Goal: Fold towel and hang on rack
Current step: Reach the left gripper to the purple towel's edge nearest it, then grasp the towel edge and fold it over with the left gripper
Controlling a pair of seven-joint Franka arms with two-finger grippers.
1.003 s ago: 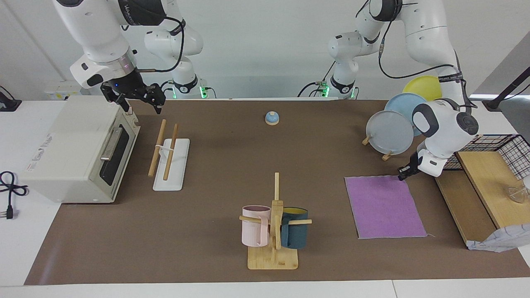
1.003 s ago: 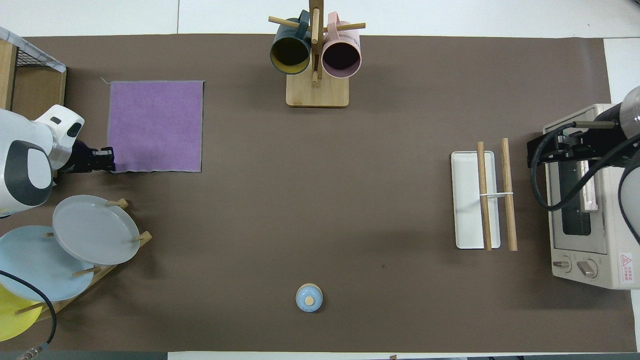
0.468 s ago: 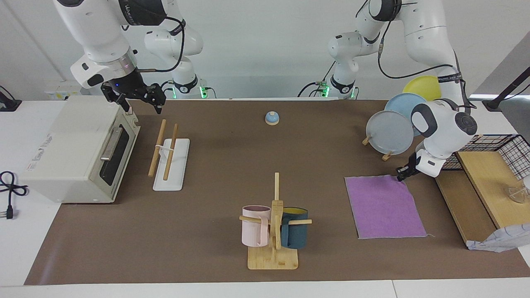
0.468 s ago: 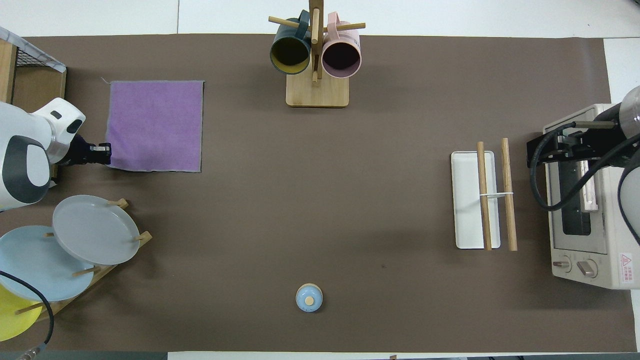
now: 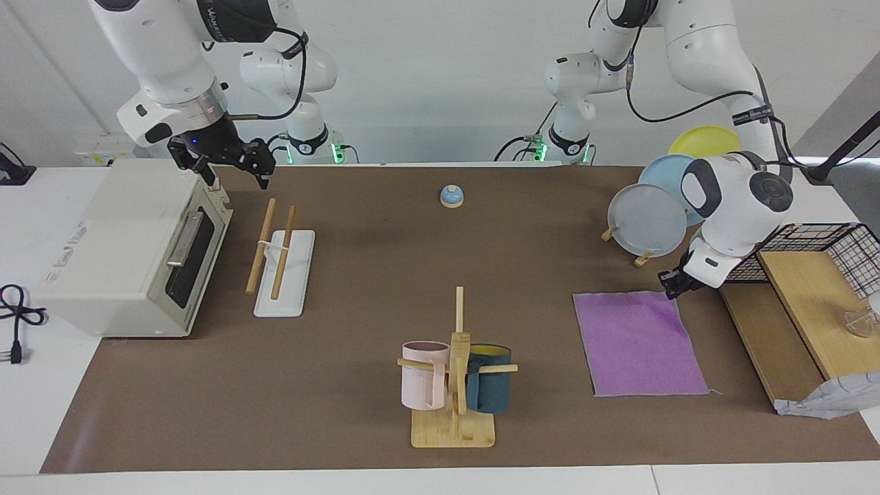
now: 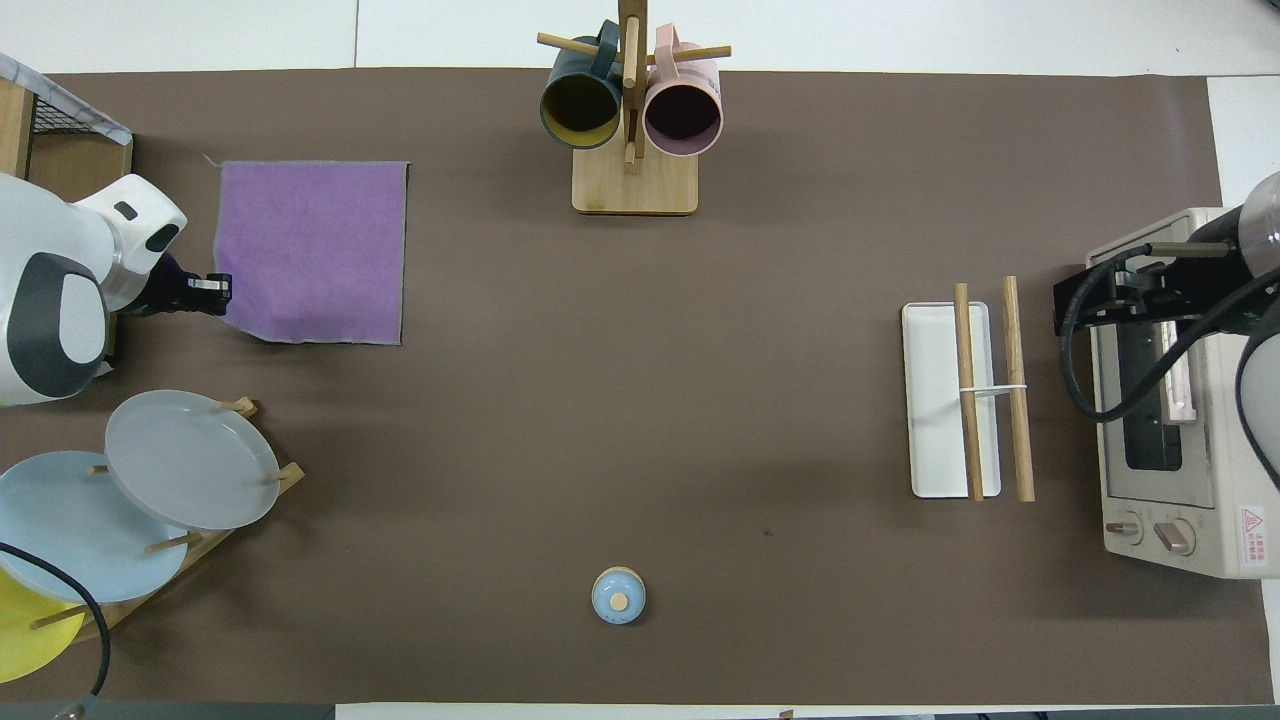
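Towel (image 5: 638, 342): solid purple, thin grey edge. Rack (image 5: 283, 271): light wooden rods, white base. Table (image 5: 385, 275) cover: plain brown. Mugs: one pink (image 5: 421, 375), one dark teal (image 5: 489, 387) with yellow interior. Plates: grey (image 5: 645, 219), light blue (image 5: 663, 172), yellow (image 5: 705, 141). Oven (image 5: 124, 251): off-white.

The purple towel (image 6: 312, 252) lies on the brown worktop (image 6: 640, 420) with the left tool (image 6: 212, 297) holding up its robot-side corner, the plate stand (image 6: 180, 480) nearer the robots than the towel, and the rack (image 6: 965, 400) well apart toward the right arm's end.
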